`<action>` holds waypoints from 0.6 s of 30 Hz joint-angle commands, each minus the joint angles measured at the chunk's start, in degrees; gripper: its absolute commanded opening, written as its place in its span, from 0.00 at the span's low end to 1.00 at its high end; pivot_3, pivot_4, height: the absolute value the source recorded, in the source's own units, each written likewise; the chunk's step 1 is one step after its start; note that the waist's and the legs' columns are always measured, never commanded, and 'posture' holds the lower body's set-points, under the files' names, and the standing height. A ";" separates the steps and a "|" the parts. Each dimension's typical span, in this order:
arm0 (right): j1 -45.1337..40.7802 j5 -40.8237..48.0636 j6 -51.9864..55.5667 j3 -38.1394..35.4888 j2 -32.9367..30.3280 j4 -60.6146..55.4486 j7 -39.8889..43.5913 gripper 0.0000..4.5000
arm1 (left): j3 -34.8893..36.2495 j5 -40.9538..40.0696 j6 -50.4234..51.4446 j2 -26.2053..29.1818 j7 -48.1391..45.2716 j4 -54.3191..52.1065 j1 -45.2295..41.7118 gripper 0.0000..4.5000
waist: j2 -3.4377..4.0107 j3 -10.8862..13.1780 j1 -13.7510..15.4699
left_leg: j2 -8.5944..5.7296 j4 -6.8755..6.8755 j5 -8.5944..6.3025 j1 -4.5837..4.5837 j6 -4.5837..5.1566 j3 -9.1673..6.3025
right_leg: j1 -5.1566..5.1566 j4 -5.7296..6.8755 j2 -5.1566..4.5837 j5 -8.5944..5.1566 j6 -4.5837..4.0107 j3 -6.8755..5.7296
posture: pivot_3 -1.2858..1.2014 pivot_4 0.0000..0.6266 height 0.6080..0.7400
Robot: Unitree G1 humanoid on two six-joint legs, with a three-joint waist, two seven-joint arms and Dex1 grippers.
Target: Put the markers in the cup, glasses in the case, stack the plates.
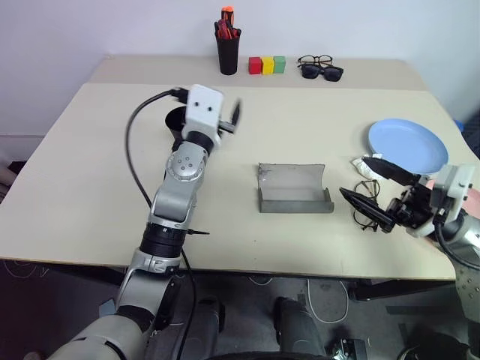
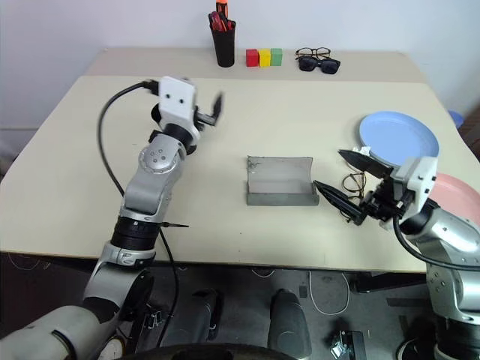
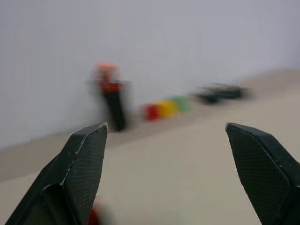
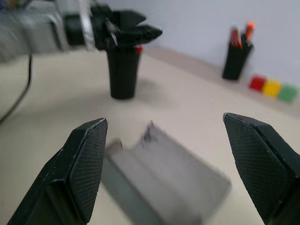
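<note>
The grey case [image 1: 293, 188] lies open in the middle of the table [image 1: 90, 172], lid up, nothing inside it. Just to the right of the case the thin-rimmed glasses [image 1: 367, 201] rest on the tabletop, and the right gripper [image 1: 373, 190] hangs over them with its jaws spread wide, holding nothing. Further right of the case sits the light blue plate [image 1: 409, 144], with an edge of the pink plate [image 2: 456, 189] nearer the table's front edge. Left of the case and further back stands the black cup [image 4: 123, 70], something red showing at its rim; the left gripper [image 1: 234, 118] hovers just above it, jaws spread and empty. Far behind the case, by the wall, are a pen holder [image 1: 228, 46], three coloured blocks [image 1: 267, 65] and sunglasses [image 1: 322, 71]
</note>
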 commanded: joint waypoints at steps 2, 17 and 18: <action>6.32 -0.26 -1.02 -4.61 0.03 -3.86 0.20 0.89 | -5.16 -6.20 7.13 4.82 -15.75 -3.84 -0.30 0.91 | 0.03 -0.01 -0.28 | 0.02 0.00 0.00 0.03 0.00 0.02 | 0.01 0.02 0.01 0.00 -0.01 0.01 | 0.52 0.24 0.99; 18.62 -1.66 -3.57 -8.61 5.94 -10.91 -5.55 0.89 | -20.91 -1.32 -5.18 10.59 -51.10 22.96 -13.43 0.91 | 0.03 -0.01 0.10 | 0.09 0.03 0.00 0.03 0.02 0.05 | 0.03 -0.08 0.03 -0.14 -0.22 -0.01 | 0.52 0.24 0.99; 18.85 -1.68 -3.71 -8.70 6.15 -11.13 -5.82 0.89 | -21.39 -0.37 -6.45 9.89 -51.54 24.84 -14.09 0.91 | 0.03 -0.01 0.08 | 0.09 0.00 -0.01 0.00 0.02 0.05 | -0.01 -0.08 0.02 -0.14 -0.22 -0.01 | 0.52 0.24 0.99</action>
